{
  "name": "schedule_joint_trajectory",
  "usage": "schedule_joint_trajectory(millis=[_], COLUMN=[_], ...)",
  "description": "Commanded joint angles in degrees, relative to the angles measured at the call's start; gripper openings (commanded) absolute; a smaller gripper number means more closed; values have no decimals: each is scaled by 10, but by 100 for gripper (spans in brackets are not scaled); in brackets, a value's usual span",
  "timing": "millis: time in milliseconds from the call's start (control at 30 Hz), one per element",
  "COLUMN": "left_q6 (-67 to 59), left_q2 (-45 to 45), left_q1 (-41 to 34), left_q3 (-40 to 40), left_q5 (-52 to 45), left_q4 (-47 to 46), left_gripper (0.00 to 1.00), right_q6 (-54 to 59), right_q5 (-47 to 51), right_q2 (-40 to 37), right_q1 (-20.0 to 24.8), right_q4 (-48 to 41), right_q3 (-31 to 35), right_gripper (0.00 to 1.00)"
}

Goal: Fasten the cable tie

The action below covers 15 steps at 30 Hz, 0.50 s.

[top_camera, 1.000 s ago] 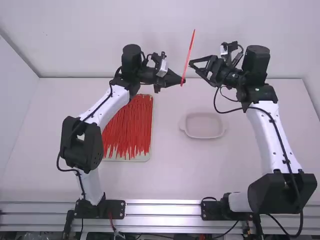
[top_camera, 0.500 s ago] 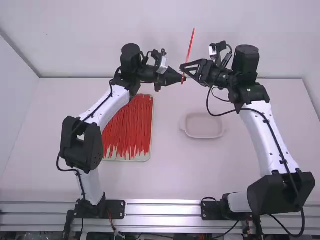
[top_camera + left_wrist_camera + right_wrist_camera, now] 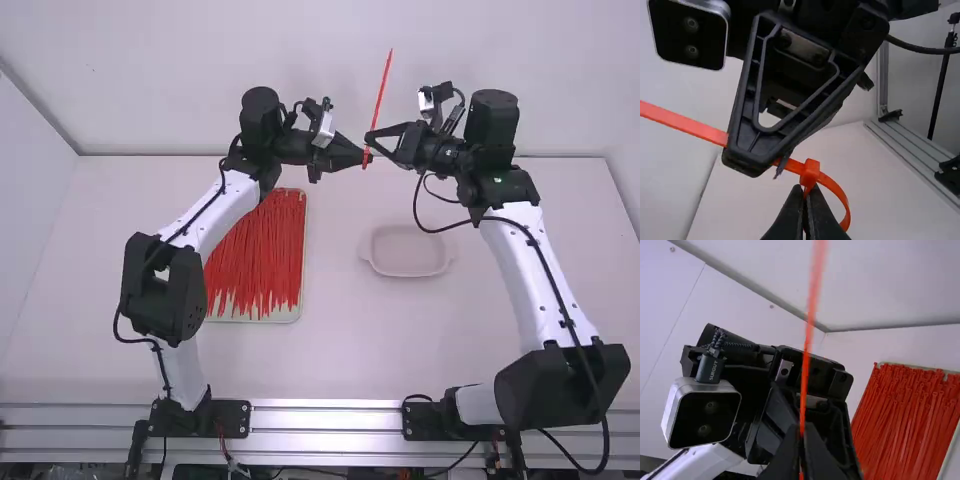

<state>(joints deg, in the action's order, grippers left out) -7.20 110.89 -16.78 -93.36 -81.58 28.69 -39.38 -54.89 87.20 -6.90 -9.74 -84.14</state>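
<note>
A red cable tie (image 3: 381, 92) is held high over the back of the table, its tail pointing up. My left gripper (image 3: 361, 156) is shut on it just below the square head (image 3: 810, 171), where a small loop (image 3: 842, 204) curls off. My right gripper (image 3: 376, 151) meets it from the other side, shut on the strap (image 3: 811, 315) that runs up past its fingers. In the left wrist view the right gripper (image 3: 751, 165) sits right against the head. In the right wrist view the left gripper (image 3: 807, 407) lies close behind the strap.
A heap of spare red ties (image 3: 262, 250) lies on a beige mat (image 3: 250, 318) under the left arm. A shallow white dish (image 3: 405, 251) sits mid-table below the right arm.
The right gripper, open and apart from the tie a second ago, has moved left to the left gripper and shut on the strap. The left arm has barely shifted.
</note>
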Motion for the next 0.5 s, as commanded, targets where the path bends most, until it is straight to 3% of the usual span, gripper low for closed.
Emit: schedule_joint_trajectory(millis=[0,100,167,200,267,300,467], left_q6=[10,43,60,77,93,94,92], left_q2=[-1,-1,-1,-1,-1,-1,-1], left_q1=[-5,-5,-5,-5,-4,-3,12], left_q3=[1,1,1,1,1,1,1], left_q5=[-7,36,61,82,121,127,183], left_q4=[4,3,2,-1,-17,-22,-93], left_gripper=[2,3,18,35,81,98,99], right_q6=[5,8,12,14,23,24,53], right_q5=[-2,-3,-3,-3,-6,-6,-6], right_q2=[-5,-5,-5,-5,-5,-5,-5], right_q1=[1,2,4,5,5,5,18], right_q4=[3,3,2,0,-4,-7,-45], right_q3=[-13,-13,-13,-13,-13,-13,-13], right_gripper=[0,0,0,0,0,0,0])
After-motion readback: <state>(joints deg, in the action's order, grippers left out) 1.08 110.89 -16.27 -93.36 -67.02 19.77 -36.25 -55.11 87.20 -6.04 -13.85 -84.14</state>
